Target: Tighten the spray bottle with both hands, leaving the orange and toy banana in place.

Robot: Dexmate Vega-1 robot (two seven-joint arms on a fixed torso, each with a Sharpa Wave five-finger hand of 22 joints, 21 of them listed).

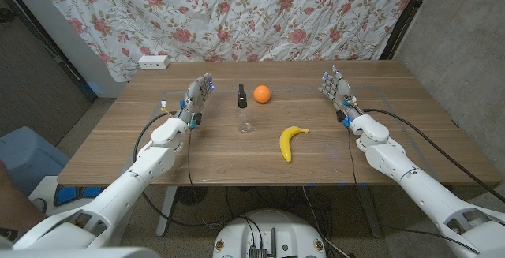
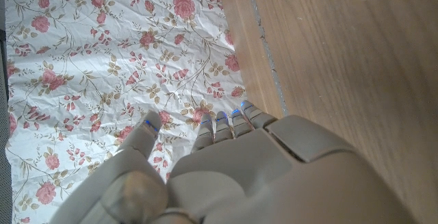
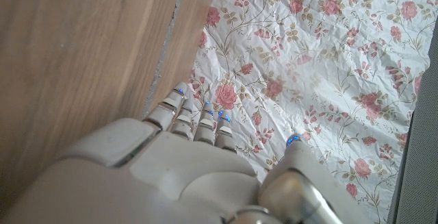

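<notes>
Nearest you, the toy banana (image 1: 291, 142) lies before the spray bottle (image 1: 244, 110) and orange (image 1: 262, 94), midway between your left hand (image 1: 198, 96) and right hand (image 1: 337, 90); both stand apart, fingers extended, holding nothing.

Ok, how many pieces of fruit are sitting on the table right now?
2. The orange sits toward the far middle, just right of the spray bottle. The toy banana lies nearer the robot, right of centre. Nothing seems to hide another.

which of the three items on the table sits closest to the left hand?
The spray bottle: clear, with a black nozzle, it stands just right of the left hand. The orange and toy banana lie farther toward the right hand's side.
</notes>
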